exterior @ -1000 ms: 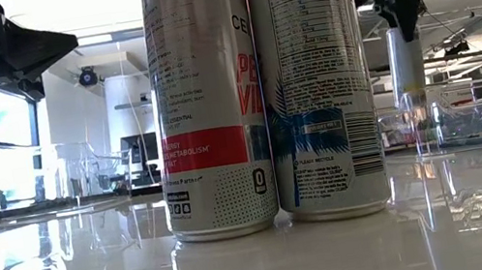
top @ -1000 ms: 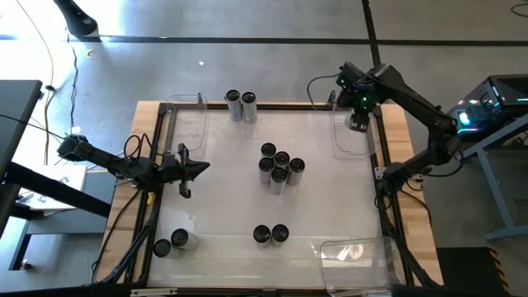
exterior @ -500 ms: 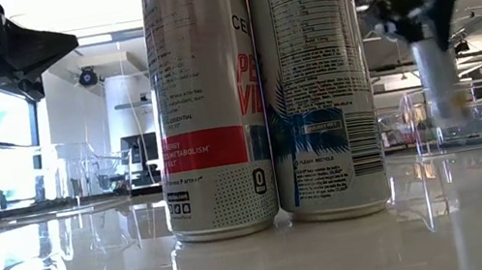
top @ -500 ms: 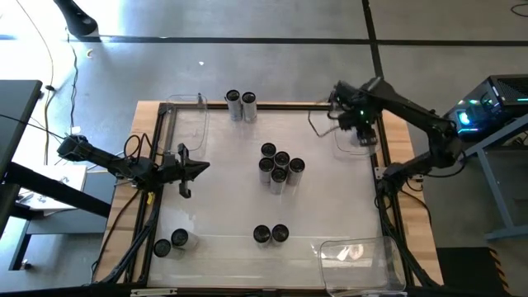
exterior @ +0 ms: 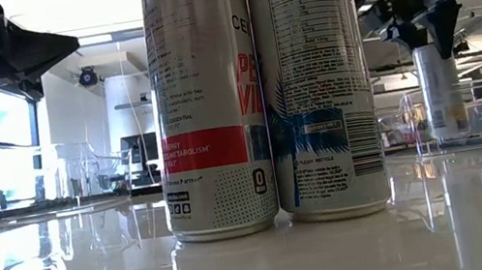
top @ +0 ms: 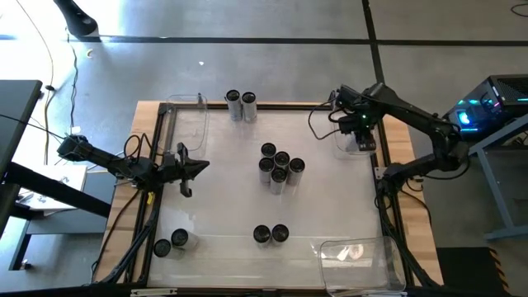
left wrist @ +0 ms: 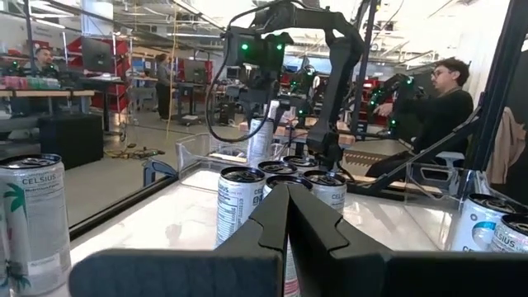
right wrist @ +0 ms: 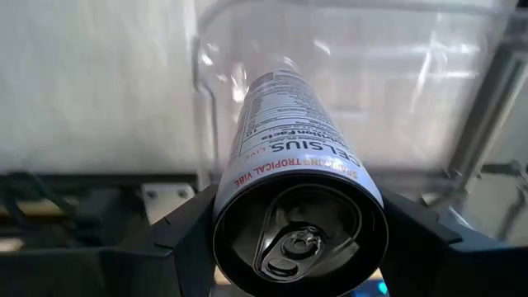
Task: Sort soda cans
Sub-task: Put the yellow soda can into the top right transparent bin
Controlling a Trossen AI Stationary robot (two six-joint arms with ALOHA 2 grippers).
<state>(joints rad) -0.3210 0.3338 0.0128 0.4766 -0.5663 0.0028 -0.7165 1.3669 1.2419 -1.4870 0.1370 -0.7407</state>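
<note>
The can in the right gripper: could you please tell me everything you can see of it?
The held can is a slim silvery can with a dark pull-tab top and printed text down its side. The right gripper clamps it near the top, one finger on either side. It hangs upright at the clear bin on the table's far right edge.
</note>
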